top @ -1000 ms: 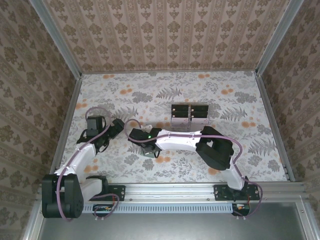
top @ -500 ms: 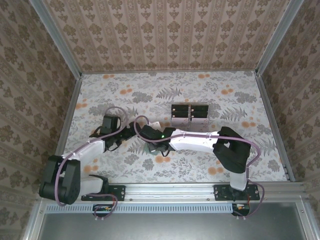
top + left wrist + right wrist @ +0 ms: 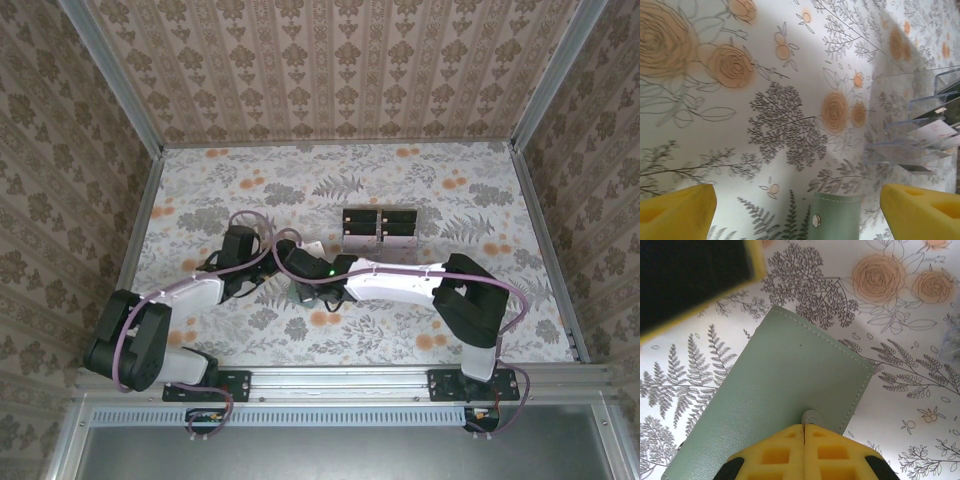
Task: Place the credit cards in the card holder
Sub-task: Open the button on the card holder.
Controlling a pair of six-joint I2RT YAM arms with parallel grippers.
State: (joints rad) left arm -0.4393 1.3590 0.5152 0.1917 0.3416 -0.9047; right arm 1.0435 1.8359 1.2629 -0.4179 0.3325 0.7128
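Right tool (image 3: 804,429) clamps yellow foam pads (image 3: 777,457) on the smooth sage-green card holder (image 3: 775,385); left tool (image 3: 797,209) gapes.

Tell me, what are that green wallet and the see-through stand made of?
The wallet looks like leather or faux leather: matte, finely grained, with a stitched edge. The stand looks like clear hard plastic, probably acrylic: glossy see-through panels with bright edges.
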